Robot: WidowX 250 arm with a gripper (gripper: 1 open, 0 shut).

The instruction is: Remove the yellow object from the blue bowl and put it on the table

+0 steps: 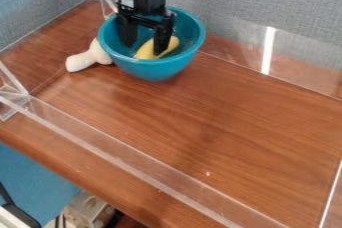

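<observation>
Gripper (146,34) hangs inside the blue bowl (187,47), jaws spread wide, grasping nothing. Its fingers straddle the yellow banana toy (147,48), apparently lined up to pinch it.

Glossy wood-grain table (201,112), clear acrylic walls (134,167), smooth plastic blue bowl (187,47).

Wood table (201,112), blue bowl (187,54), cream obj (84,60)

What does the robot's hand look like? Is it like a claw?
Yes, a bit like a claw. The gripper is all black, with thin straight fingers that hang from a black crossbar. Above it a narrow dark wrist goes up out of the picture. A thin black cable loops beside the wrist; no markings can be made out.
</observation>
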